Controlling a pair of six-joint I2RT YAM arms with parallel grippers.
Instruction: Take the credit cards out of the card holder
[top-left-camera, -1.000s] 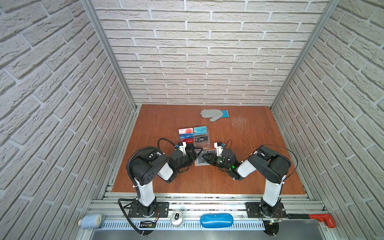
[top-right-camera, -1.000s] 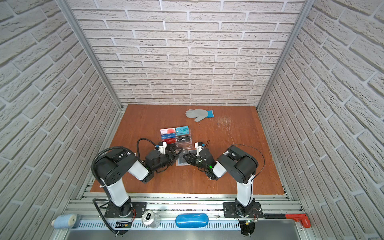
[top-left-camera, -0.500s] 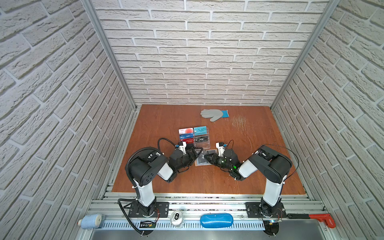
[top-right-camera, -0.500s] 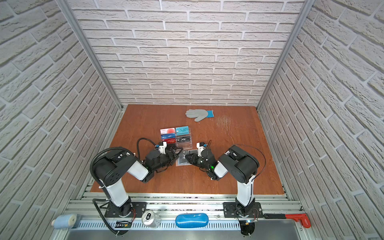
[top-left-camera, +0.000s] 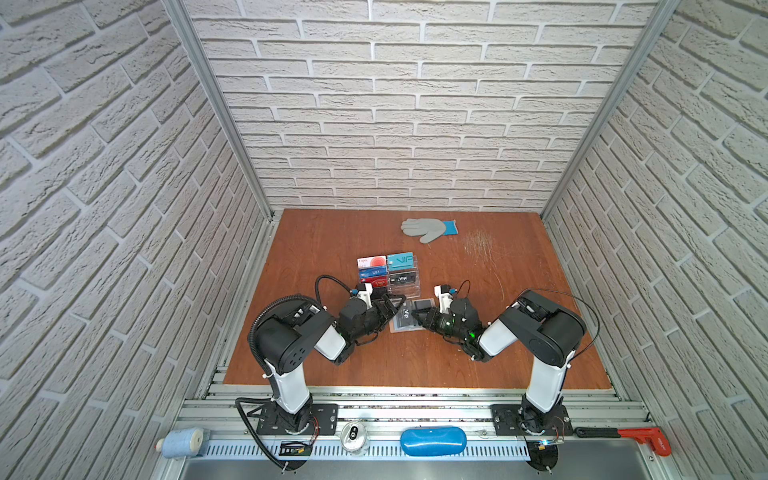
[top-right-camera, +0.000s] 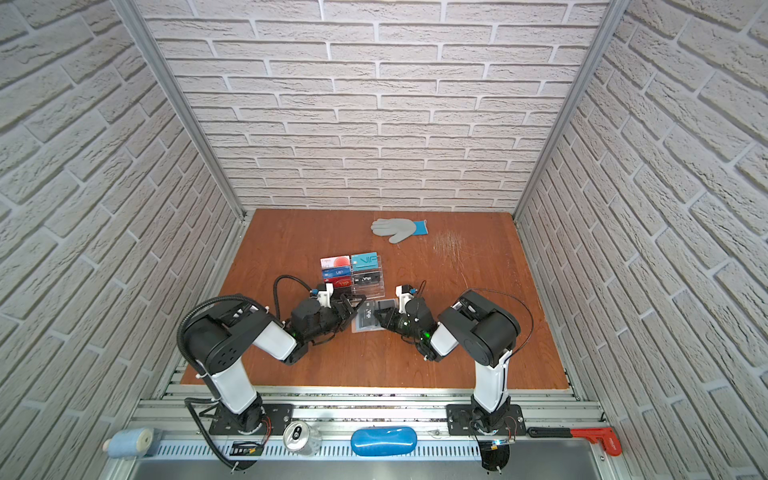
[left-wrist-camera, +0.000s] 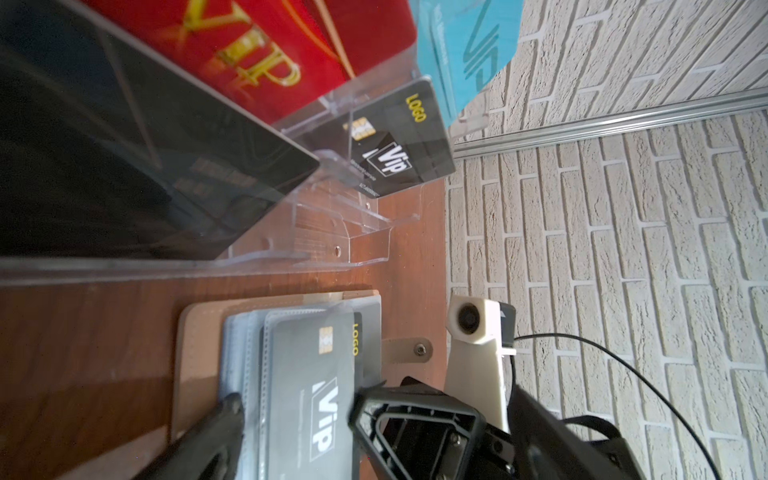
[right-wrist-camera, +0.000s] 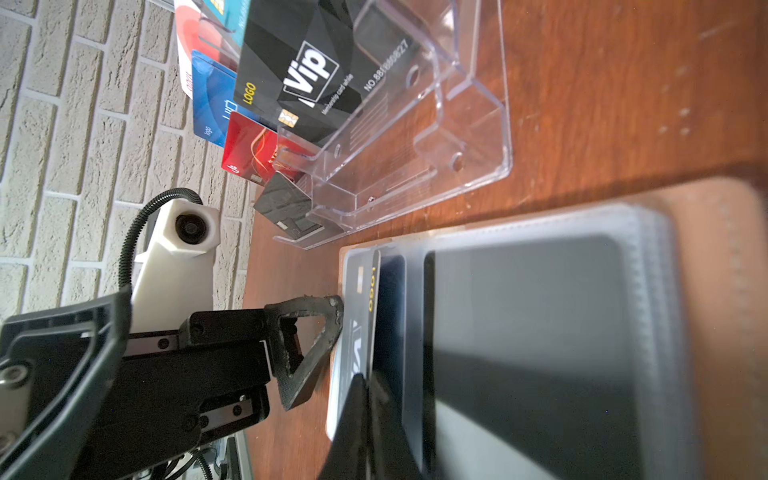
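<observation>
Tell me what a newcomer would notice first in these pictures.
At the centre, the right gripper has its jaws shut on a black card in the open card holder, with the left gripper wide open opposite. Just behind them a clear stand shows bright cards, and a grey glove lies at the far edge.

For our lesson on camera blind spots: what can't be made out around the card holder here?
- card holder, in both top views: too small.
- black VIP card, left wrist view: end cut off by edge.
- right gripper, right wrist view: grip point blurred.
- lower sleeve pages: contents hidden under top page.
</observation>
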